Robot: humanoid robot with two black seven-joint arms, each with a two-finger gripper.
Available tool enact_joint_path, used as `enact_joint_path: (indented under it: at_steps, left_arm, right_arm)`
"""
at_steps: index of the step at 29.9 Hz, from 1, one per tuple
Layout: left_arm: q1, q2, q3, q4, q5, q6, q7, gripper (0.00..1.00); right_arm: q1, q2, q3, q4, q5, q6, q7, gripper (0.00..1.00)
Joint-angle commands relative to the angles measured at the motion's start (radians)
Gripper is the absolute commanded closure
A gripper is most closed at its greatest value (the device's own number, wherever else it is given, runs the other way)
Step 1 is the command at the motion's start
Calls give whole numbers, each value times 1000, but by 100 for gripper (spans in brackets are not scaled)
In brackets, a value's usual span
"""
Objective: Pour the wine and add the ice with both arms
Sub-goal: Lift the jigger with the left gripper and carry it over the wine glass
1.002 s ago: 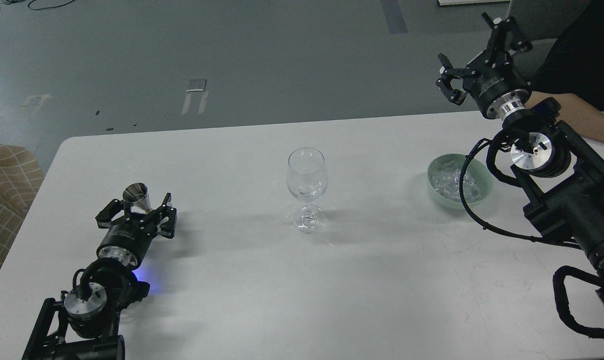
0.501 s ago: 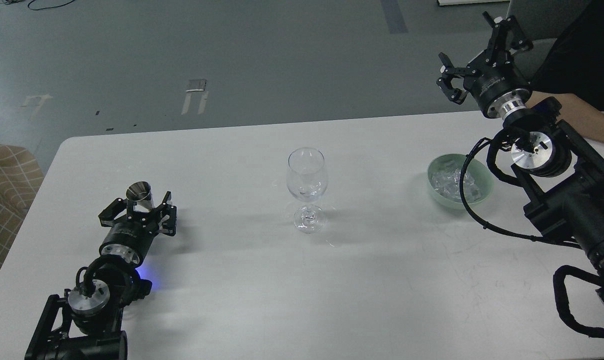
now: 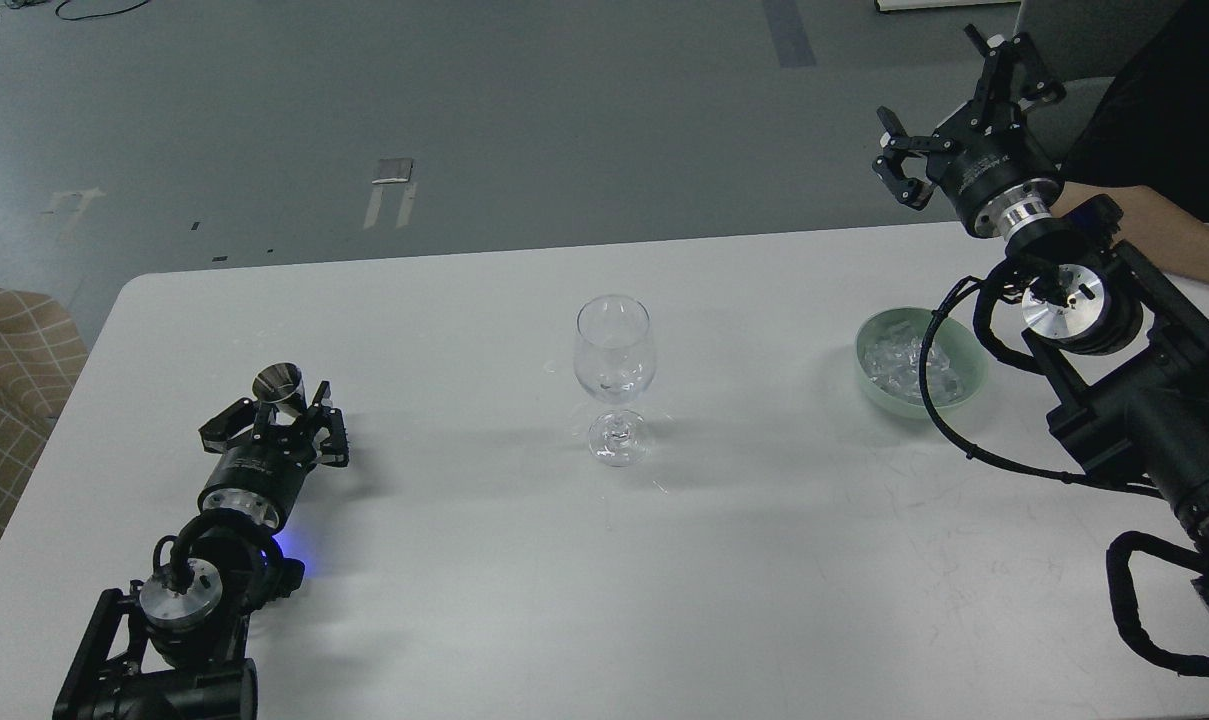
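Observation:
A clear stemmed wine glass stands upright mid-table, with only a small clear glint low in its bowl. My left gripper rests low on the table at the left, shut on a small metal measuring cup that stands about upright between its fingers. The ice lies as several clear cubes in a pale green bowl at the right. My right gripper is open and empty, raised beyond the table's far edge, above and behind the bowl. A black cable of the right arm crosses the bowl.
The white table has its far edge just behind the glass and bowl. A person's bare forearm lies on the far right corner, beside my right arm. A checked seat stands off the left edge.
My left gripper has closed on the metal cup, and the left arm has shifted slightly. The right gripper has barely moved. Glass and bowl are unchanged.

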Motion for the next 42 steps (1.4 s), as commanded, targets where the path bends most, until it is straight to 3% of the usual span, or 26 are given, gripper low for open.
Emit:
enact_joint_path:
  at_steps: [1, 10, 24, 35, 42]
  left_arm:
    - [0, 0, 0, -2, -5, -4, 3, 90]
    - [-2, 0, -5, -3, -22, -27, -3, 100]
    - [-118, 0, 2, -17, -25, -30, -26, 100]
    - [-157, 11, 84, -118, -25, 23, 53, 100]
    - [-134, 3, 121, -271, -25, 103, 66, 100]
  right_arm:
    - [0, 0, 2, 2, 0, -6, 0, 0]
    - [0, 0, 2, 2, 0, -6, 1, 0]
    - [0, 2, 4, 2, 0, -8, 0, 0]
    - [0, 0, 6, 2, 0, -8, 0, 0]
    - [-2, 0, 6, 0, 0, -8, 0, 0]
